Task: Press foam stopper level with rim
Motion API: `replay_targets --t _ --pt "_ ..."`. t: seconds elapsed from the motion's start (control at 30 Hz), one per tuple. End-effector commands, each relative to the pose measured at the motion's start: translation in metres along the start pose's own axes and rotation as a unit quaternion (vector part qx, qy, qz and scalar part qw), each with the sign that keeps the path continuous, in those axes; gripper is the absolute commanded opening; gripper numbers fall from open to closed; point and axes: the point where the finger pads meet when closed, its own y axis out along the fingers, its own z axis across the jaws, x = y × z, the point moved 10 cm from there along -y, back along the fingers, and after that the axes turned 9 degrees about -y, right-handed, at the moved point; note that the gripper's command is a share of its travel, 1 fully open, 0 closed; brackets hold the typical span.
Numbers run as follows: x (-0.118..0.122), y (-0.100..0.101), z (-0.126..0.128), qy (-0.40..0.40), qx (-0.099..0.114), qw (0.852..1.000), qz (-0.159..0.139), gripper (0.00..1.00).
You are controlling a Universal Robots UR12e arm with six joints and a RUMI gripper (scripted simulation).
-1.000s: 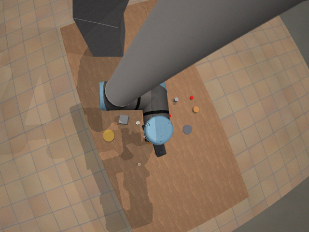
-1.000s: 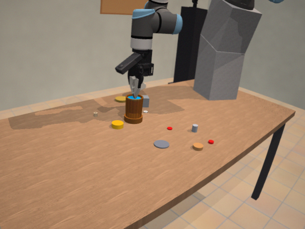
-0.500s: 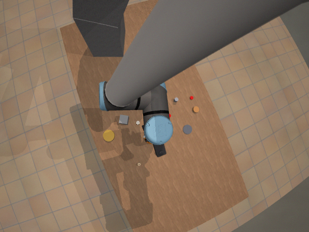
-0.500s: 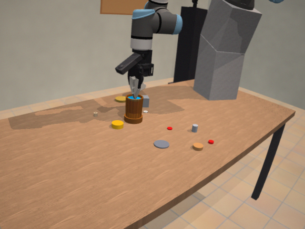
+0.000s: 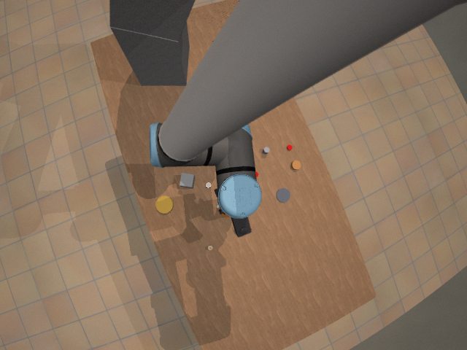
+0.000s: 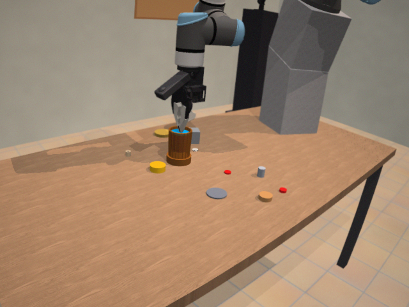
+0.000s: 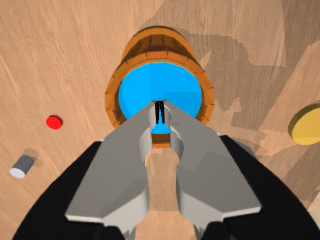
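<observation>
A brown wooden jar (image 6: 179,148) (image 7: 114,97) stands upright on the table (image 6: 99,231). A blue foam stopper (image 6: 174,131) (image 7: 160,82) fills its mouth, and its top sits about at the rim or just inside it. My gripper (image 6: 181,128) (image 7: 159,102) is shut with nothing between the fingers. It points straight down, and its tips rest on the middle of the stopper. In the overhead view the wrist hides the jar and the fingers.
Close to the jar are a grey cube (image 6: 195,134) (image 5: 187,180) and two yellow discs (image 6: 157,166) (image 6: 161,132). Further right lie a grey disc (image 6: 216,193), an orange disc (image 6: 265,196), a grey cylinder (image 6: 261,171) (image 7: 21,166) and red dots (image 6: 227,171) (image 7: 54,122). The grey robot pedestal (image 6: 297,72) stands at the back right.
</observation>
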Motion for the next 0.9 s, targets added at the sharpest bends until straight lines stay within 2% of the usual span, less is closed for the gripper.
replay_targets --t 0.0,0.87 --pt "-0.0003 -0.0004 0.0 0.0 0.0 1.0 0.0 0.0" --pt "-0.0003 -0.0035 0.0 0.0 0.0 1.0 0.0 0.0"
